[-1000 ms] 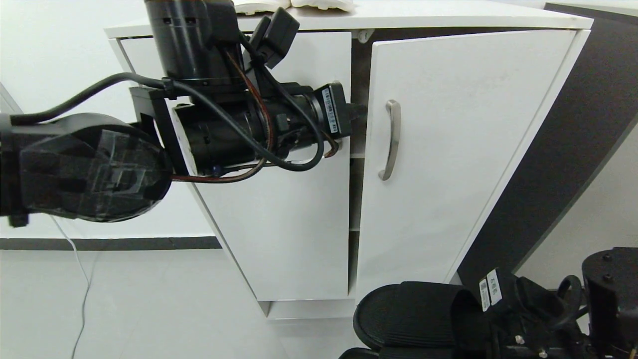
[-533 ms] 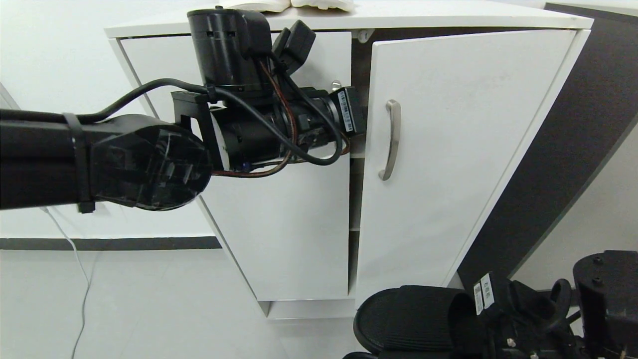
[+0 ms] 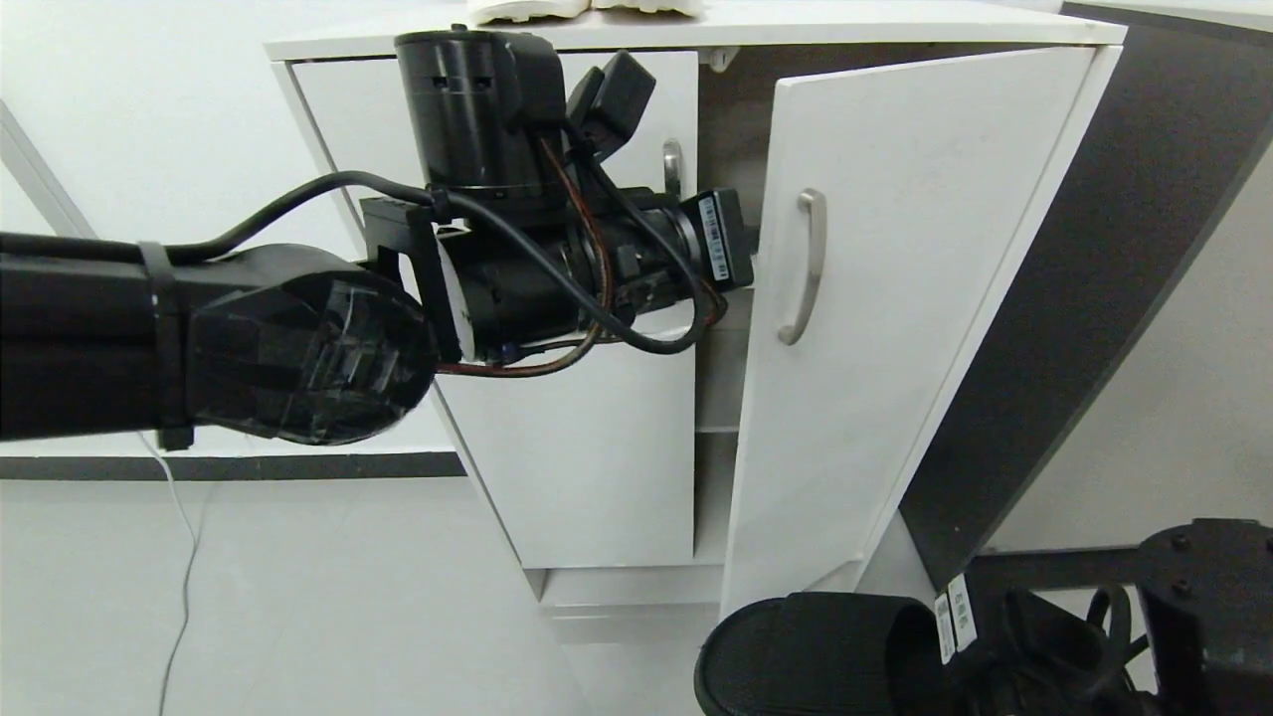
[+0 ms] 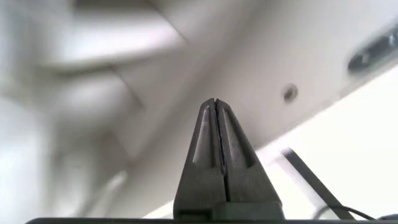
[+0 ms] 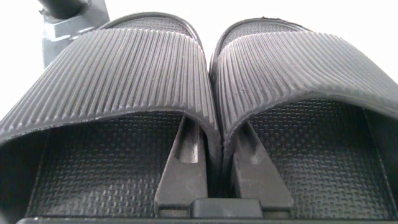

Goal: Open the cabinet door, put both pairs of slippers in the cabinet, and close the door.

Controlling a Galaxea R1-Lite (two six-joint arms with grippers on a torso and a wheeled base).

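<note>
White door (image 3: pixel 915 298) ajar, left hand (image 4: pixel 216 115) at gap; black slippers (image 5: pixel 124 74) in right hand (image 5: pixel 214 134)

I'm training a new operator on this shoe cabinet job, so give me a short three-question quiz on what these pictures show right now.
1. True or false: the left gripper is open.
2. The cabinet's right door is: A fully shut, B ajar, C taken off.
3. What does the right gripper hold?

Key: 1 false, its fingers are pressed together. 2 B. 3 the pair of black slippers, one finger inside each.
</note>
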